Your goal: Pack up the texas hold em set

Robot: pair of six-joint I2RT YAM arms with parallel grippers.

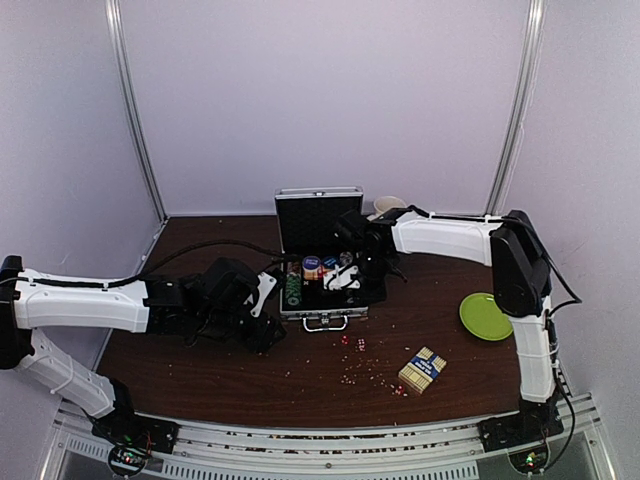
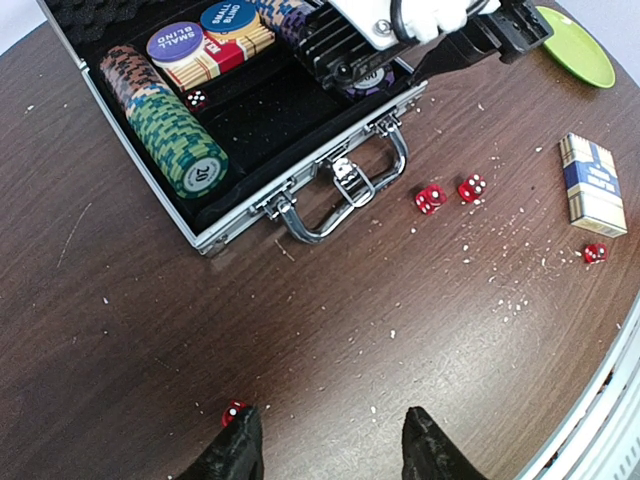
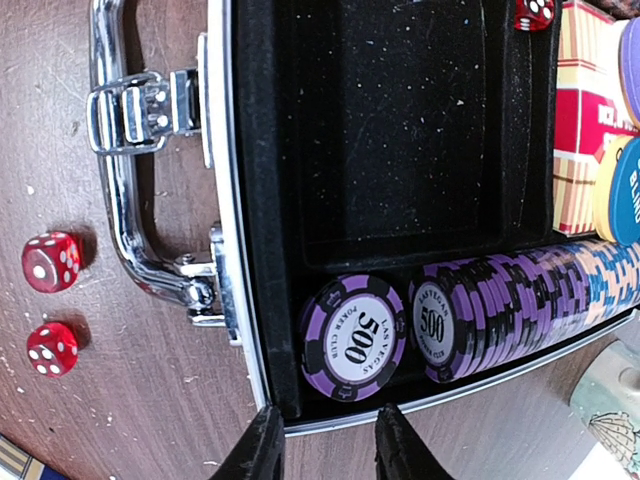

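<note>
The small silver case [image 1: 322, 316] lies open at table centre, lid up, handle toward me. It holds rows of chips: green ones [image 2: 180, 150] at left, purple 500 chips [image 3: 500, 315] at right, one purple chip [image 3: 355, 338] lying loose by the front wall, and a red die [image 2: 197, 99]. My right gripper [image 3: 322, 440] is open and empty, hovering over the case's right front corner. My left gripper [image 2: 330, 445] is open and empty above bare table in front of the case, a red die [image 2: 232, 412] at its left fingertip. Two red dice [image 2: 450, 193] and the blue-and-tan card box [image 2: 592, 184] lie on the table.
A green plate [image 1: 485, 315] sits at the right. A cream mug [image 1: 385, 206] stands to the right of the case's lid. Another red die [image 2: 594, 252] lies near the card box. White crumbs speckle the dark wood table [image 1: 250, 375].
</note>
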